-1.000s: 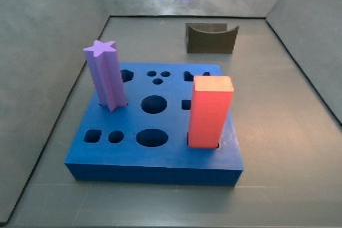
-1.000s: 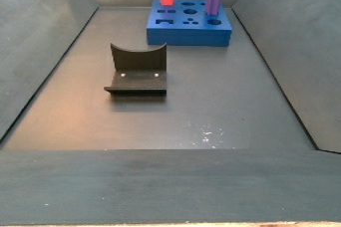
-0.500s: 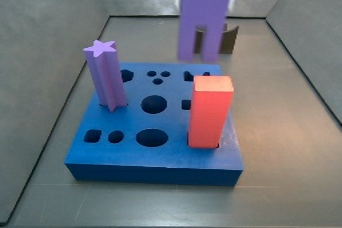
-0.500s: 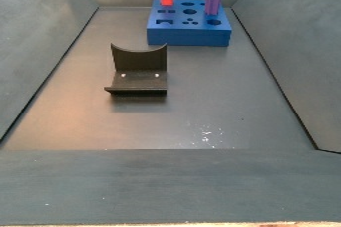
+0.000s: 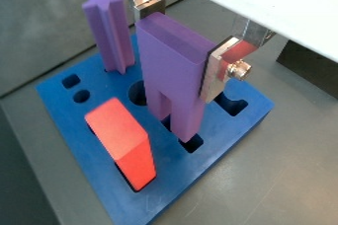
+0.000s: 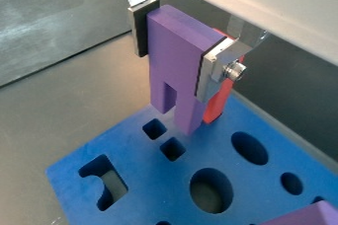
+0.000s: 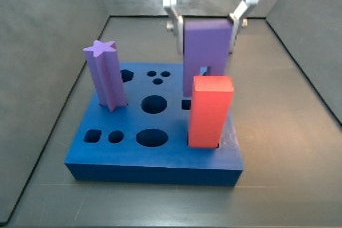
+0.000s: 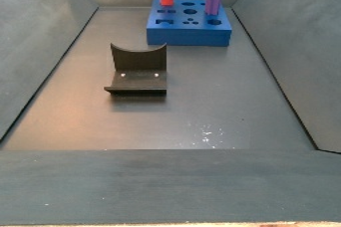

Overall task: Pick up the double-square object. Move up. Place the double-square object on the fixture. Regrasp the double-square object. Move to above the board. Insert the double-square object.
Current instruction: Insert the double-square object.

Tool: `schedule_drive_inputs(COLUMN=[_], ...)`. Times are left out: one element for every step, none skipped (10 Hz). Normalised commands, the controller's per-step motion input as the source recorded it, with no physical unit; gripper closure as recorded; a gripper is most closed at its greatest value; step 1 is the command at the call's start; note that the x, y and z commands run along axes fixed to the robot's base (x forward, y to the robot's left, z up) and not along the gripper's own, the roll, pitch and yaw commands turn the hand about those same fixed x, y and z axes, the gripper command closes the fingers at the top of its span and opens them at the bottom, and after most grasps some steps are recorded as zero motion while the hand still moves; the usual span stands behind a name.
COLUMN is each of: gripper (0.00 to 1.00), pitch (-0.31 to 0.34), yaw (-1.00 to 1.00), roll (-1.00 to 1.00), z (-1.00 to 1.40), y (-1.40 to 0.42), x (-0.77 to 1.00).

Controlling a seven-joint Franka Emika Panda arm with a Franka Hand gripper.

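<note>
Judged late in the task: pick-up, fixture stop and regrasp apparently over, with only the insertion left. Found the gripper (image 6: pixel 180 51) above the board (image 6: pixel 119 155), closed on the double-square object (image 6: pixel 179 66), silver fingers (image 6: pixel 219 63) pressed against its two opposite faces near the top. Saw the same hold in a wrist view from the other flank, the gripper (image 5: pixel 185 43) clamping the double-square object (image 5: pixel 179 76) upright, lower end still above the board (image 5: pixel 73 115), over the holes. Could tell that the lower end had not yet entered a hole but merely hung over the board; in a side view the double-square object (image 7: pixel 205 47) hung behind the red block (image 7: pixel 210 112), its base partly hidden.

Noted the fixture (image 8: pixel 136 72) bare on the counter (image 8: pixel 200 121), well apart from the board (image 8: pixel 189 32). Noted the star-topped column (image 7: pixel 104 75) and red block already seated in the board (image 7: pixel 147 142).

Left to do, by this reckoning: lower the piece fully home, then release.
</note>
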Motion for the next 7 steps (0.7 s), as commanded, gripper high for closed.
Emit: schedule_drive_inputs(gripper=[1.0, 1.0, 1.0, 1.0, 1.0, 1.0, 1.0], pitch=[-0.077, -0.007, 0.0, -0.021, -0.003, 0.007, 0.006], yaw=[0.0, 0.0, -0.1, -0.07, -0.07, -0.12, -0.12], roll=[0.45, 0.21, 0.15, 0.0, 0.0, 0.0, 0.0], z=[-0.3, -0.4, -0.39, -0.4, -0.36, -0.15, -0.06], y=[0.0, 0.0, 0.0, 0.0, 0.03, 0.07, 0.11], x=[0.05, 0.08, 0.13, 0.0, 0.0, 0.03, 0.0])
